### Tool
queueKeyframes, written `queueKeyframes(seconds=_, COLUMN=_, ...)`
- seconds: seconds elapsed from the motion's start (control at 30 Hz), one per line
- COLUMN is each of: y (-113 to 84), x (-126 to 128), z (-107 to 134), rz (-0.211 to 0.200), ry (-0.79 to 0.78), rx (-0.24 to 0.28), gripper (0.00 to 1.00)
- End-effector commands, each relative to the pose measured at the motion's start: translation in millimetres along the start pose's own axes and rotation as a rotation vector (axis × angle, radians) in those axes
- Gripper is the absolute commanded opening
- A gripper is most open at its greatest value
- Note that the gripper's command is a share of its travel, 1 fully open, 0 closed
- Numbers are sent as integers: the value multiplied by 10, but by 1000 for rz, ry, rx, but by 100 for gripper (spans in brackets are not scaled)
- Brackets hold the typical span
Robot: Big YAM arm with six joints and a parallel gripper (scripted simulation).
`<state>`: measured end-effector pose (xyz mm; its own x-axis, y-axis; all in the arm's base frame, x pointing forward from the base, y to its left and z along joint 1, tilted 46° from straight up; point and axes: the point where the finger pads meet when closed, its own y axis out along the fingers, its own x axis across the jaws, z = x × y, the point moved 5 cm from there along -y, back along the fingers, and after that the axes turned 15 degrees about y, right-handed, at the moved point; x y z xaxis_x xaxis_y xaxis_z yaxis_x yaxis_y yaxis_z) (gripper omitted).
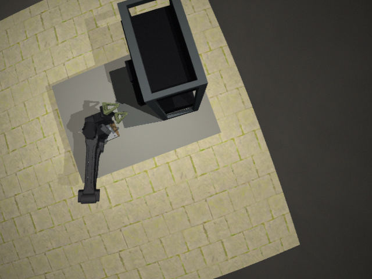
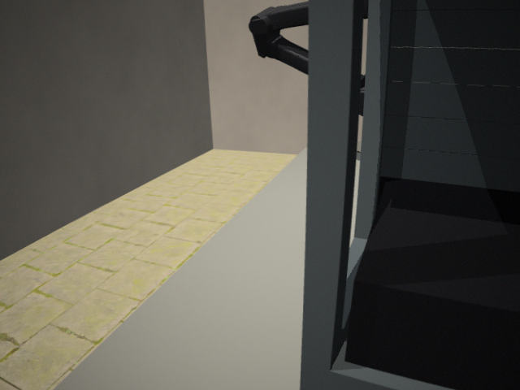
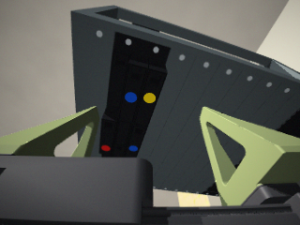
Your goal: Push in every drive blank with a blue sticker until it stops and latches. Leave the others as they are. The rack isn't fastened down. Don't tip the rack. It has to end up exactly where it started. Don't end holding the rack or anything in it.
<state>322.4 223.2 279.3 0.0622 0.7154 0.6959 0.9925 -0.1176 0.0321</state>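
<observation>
The dark grey rack (image 1: 163,57) stands on a grey mat (image 1: 135,120). In the wrist view its front face (image 3: 187,108) holds black drive blanks with round stickers: a blue one (image 3: 130,97), a yellow one (image 3: 149,97), a red one (image 3: 106,148) and a second blue one (image 3: 133,148) lower down. My gripper (image 1: 115,111) is open and empty, with its green fingers apart, and it points at the rack's front from a short distance. It also shows in the wrist view (image 3: 150,136). The blanks' depth in their bays cannot be told.
The mat lies on a yellow stone-tiled floor (image 1: 180,210). My arm's base (image 1: 112,132) sits on the mat's left part. In the exterior view the rack's corner post (image 2: 331,188) fills the right side and part of my arm (image 2: 281,37) shows behind it.
</observation>
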Motion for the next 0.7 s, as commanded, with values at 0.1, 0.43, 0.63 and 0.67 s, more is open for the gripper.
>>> queueKeyframes(seconds=0.1, y=-119, x=232, z=307, rz=-43, ry=154, rx=-27, gripper=100)
queueKeyframes(seconds=0.43, y=-445, x=355, z=900, rz=-34, ry=268, rx=-50, gripper=100)
queueKeyframes(seconds=0.63, y=-504, x=341, z=1018, rz=-27, ry=290, rx=-57, gripper=100)
queueKeyframes(seconds=0.67, y=-535, x=348, z=1048, rz=-29, ry=294, rx=-53, gripper=100)
